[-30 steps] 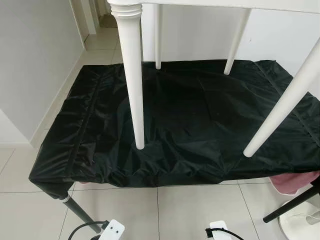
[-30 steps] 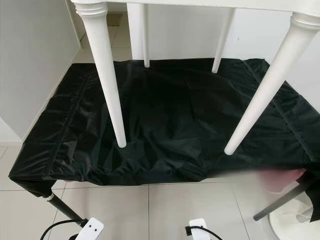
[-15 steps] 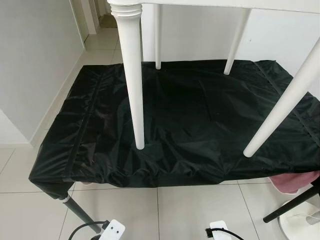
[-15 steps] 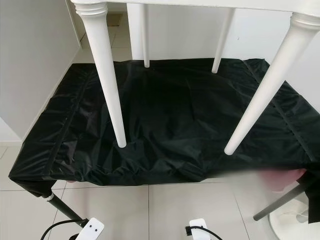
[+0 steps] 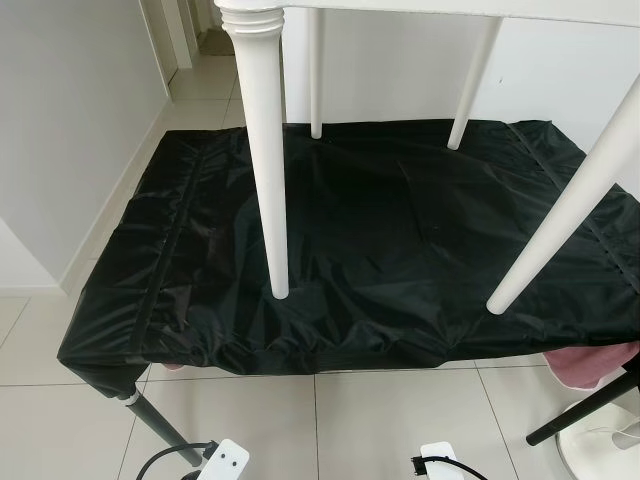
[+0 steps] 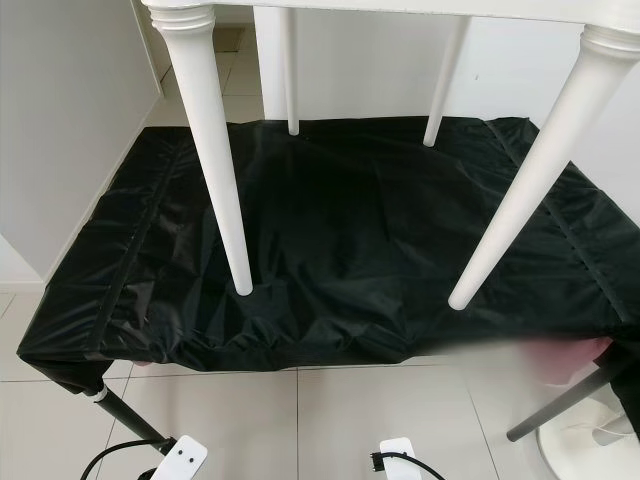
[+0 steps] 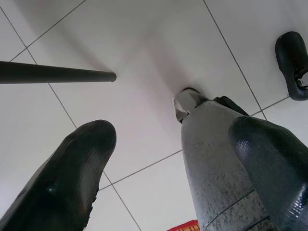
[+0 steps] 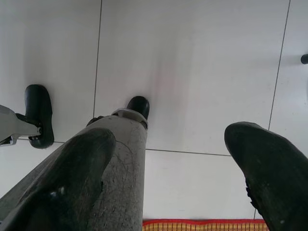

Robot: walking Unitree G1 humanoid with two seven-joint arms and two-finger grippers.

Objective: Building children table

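A white children's table stands upright on a black cloth (image 5: 390,240) spread over a low platform. Its top edge (image 5: 420,8) runs along the upper border of the eye views. The near left leg (image 5: 266,150) and near right leg (image 5: 560,215) press into the cloth; two thinner-looking far legs (image 5: 316,70) (image 5: 472,85) stand at the back. Both arms hang down by my sides. My left gripper (image 7: 173,139) is open above the tiled floor, and my right gripper (image 8: 171,139) is open too, nothing between the fingers.
A white wall (image 5: 70,120) borders the left side. A black stand leg (image 5: 160,432) juts out under the cloth's near left corner. At the near right lie a pink cloth (image 5: 592,362), a black pole (image 5: 580,412) and a white round base (image 5: 600,452).
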